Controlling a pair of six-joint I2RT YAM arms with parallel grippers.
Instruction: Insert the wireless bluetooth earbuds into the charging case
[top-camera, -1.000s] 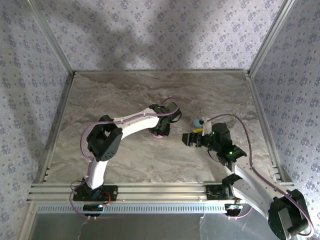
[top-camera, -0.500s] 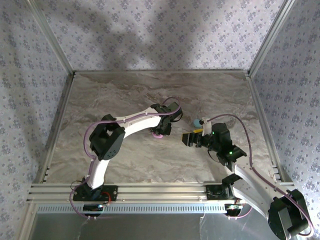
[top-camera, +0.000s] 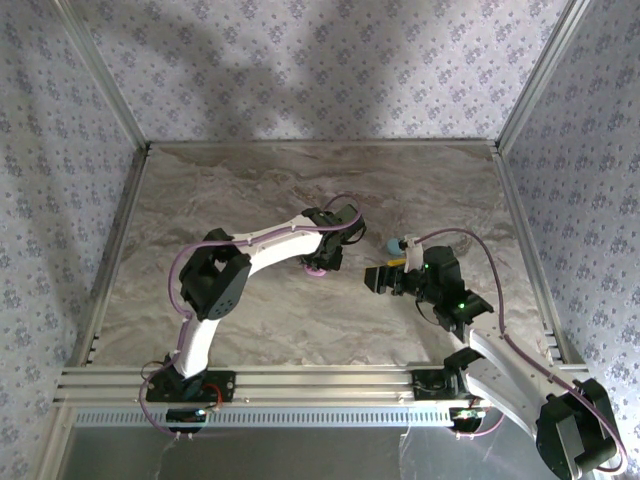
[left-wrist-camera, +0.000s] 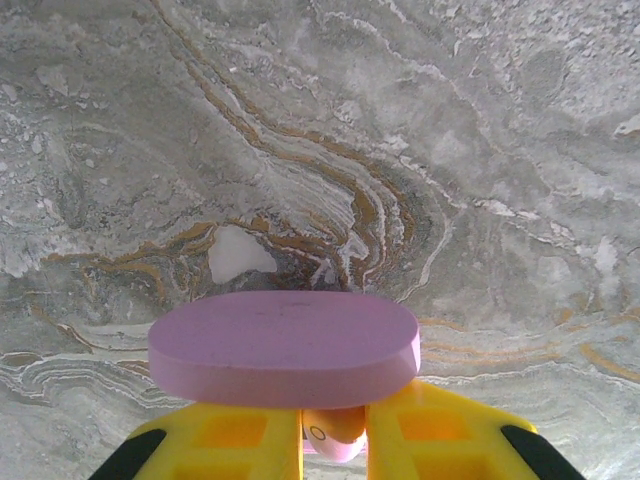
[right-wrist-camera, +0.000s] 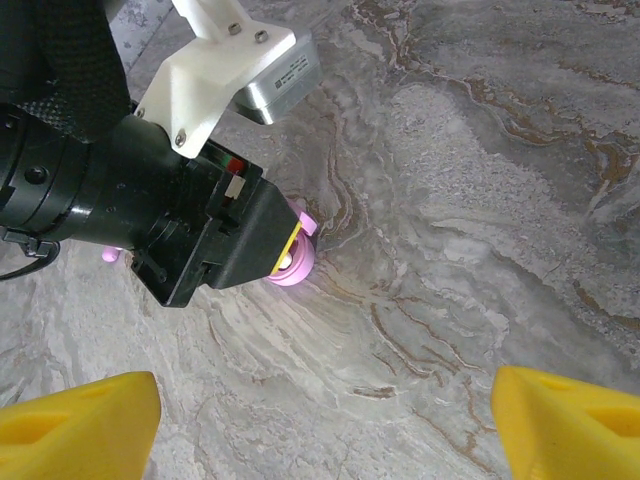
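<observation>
Patterned walls (top-camera: 320, 70) are enclosing a marble-look table (top-camera: 230, 190); an aluminium frame (top-camera: 310, 381) is carrying the left arm (top-camera: 265, 243) and right arm (top-camera: 500, 360): a robot lab cell.

One camera hangs above and behind the arms, tilted down and forward across the bench (top-camera: 250, 180). In it the arm bases (top-camera: 190, 385) sit at 6 o'clock and the far wall (top-camera: 320, 70) at 12. The left wrist camera is low over the marble, looking past its own left end effector (left-wrist-camera: 333, 425) at 6 o'clock. It is so near that the pink earbud (left-wrist-camera: 335, 445) at its fingertips and the pink case (left-wrist-camera: 285, 348) fill the lower frame. The right wrist camera sits higher, looking steeply down between the fingers of the right end effector (right-wrist-camera: 325, 420) at 5 and 7 o'clock, towards the left arm (right-wrist-camera: 120, 200) entering from 10. All three views share that case and the marble around it.
</observation>
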